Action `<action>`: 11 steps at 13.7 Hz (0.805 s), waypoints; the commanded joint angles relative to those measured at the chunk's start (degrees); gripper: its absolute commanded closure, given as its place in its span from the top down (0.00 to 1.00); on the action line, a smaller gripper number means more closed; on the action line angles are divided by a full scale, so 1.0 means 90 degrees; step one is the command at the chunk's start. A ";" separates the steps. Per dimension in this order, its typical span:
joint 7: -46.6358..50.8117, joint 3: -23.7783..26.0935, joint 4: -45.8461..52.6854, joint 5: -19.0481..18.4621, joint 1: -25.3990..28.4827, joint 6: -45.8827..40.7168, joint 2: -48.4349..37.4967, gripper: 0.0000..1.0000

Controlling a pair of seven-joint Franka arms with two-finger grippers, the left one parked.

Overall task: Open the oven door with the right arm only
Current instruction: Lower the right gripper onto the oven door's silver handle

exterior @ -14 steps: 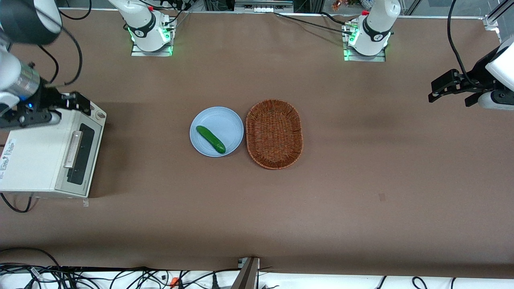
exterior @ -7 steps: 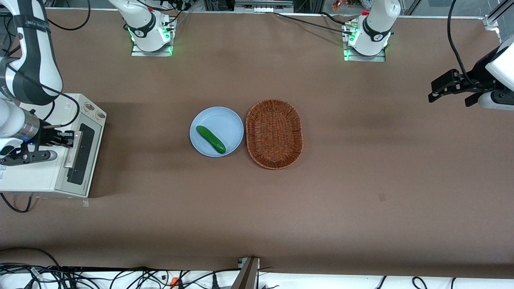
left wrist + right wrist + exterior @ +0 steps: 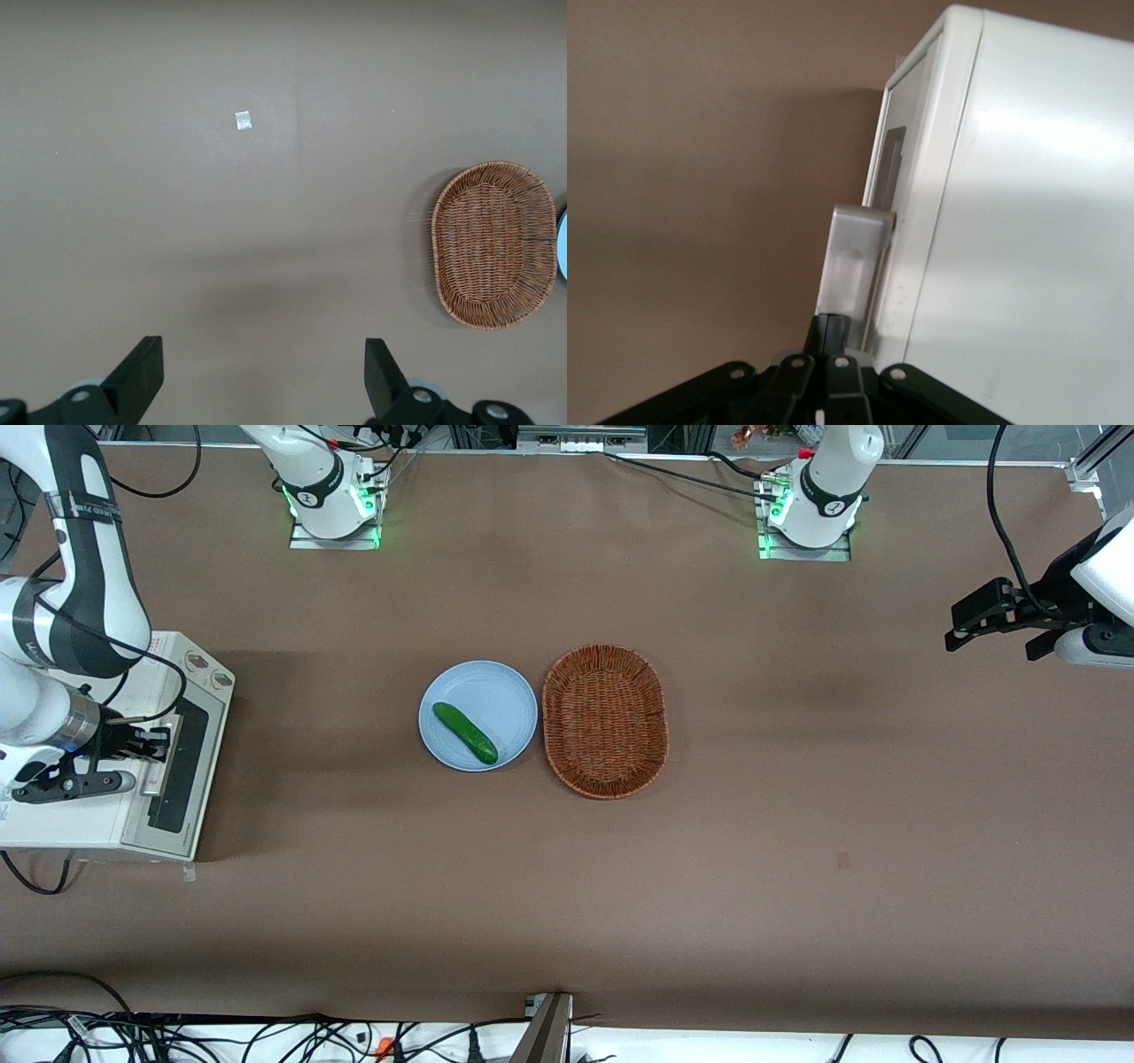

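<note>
Brown table, closed oven door, gripper jaws pinched together at its handle.

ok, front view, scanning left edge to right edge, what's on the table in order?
gripper at the oven door handle → blue plate holding a cucumber → wicker basket

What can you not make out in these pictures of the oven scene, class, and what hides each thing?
1. Oven inside: front view, the door's dark glass shows nothing.
2. Oven's outer end: front view, cut off by the picture's edge.
3. Handle middle: front view, covered by the pincer at it; contact unclear.
4. Knob markings: front view, too small.
5. Door glass: right wrist view, seen edge-on.
</note>
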 commanded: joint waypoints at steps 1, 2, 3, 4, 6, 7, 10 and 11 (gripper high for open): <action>-0.0068 -0.0018 -0.0196 -0.0093 -0.0062 0.0238 -0.0025 0.00; -0.0049 -0.0018 -0.0206 -0.0083 -0.0062 0.0238 -0.0005 0.00; 0.0038 -0.0008 -0.0187 -0.0083 -0.0062 0.0248 0.0063 0.00; 0.0097 -0.0008 -0.0148 -0.0015 -0.0052 0.0306 0.0170 0.00; 0.0690 0.0011 -0.0138 0.0005 0.0064 0.0560 0.0414 0.00; 0.1022 0.0021 -0.0128 0.0015 0.0191 0.0686 0.0531 0.00; 0.2096 0.0021 -0.0051 0.0034 0.0679 0.1038 0.0843 0.00; 0.2428 0.0021 -0.0021 0.0034 0.0806 0.1146 0.0961 0.00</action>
